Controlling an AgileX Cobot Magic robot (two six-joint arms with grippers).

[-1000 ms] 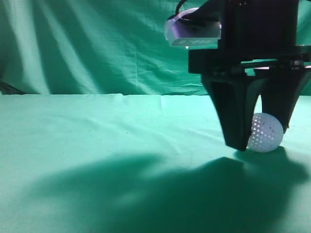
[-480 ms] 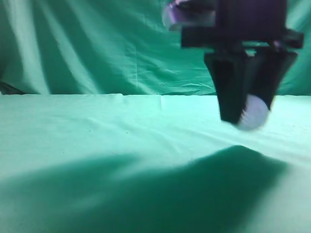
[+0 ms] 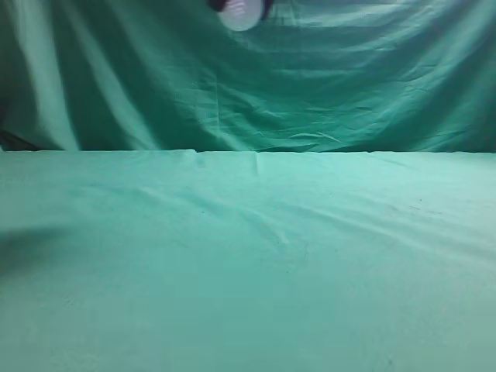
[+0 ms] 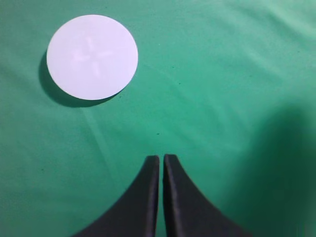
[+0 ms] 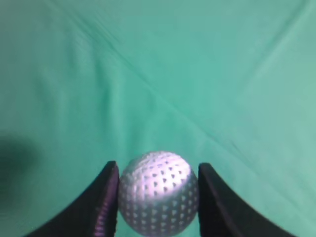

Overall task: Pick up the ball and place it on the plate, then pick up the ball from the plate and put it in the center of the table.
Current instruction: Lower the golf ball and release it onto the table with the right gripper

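The white dimpled ball [image 5: 158, 195] sits between the two black fingers of my right gripper [image 5: 158, 165], held high above the green cloth. In the exterior view the ball [image 3: 240, 12] shows only at the top edge, left of centre, and the gripper around it is almost wholly out of frame. The round white plate [image 4: 92, 57] lies flat on the cloth at the upper left of the left wrist view. My left gripper [image 4: 161, 159] is shut and empty, above the cloth and apart from the plate.
The green cloth [image 3: 248, 256] covers the table, with a few soft wrinkles. A draped green backdrop [image 3: 349, 85] hangs behind the table's far edge. A dark shadow falls on the cloth at the right of the left wrist view [image 4: 286, 168].
My right gripper has lifted the ball off the cloth at the right and carried it up and to the left, to the top edge of the exterior view. Its large shadow is gone.
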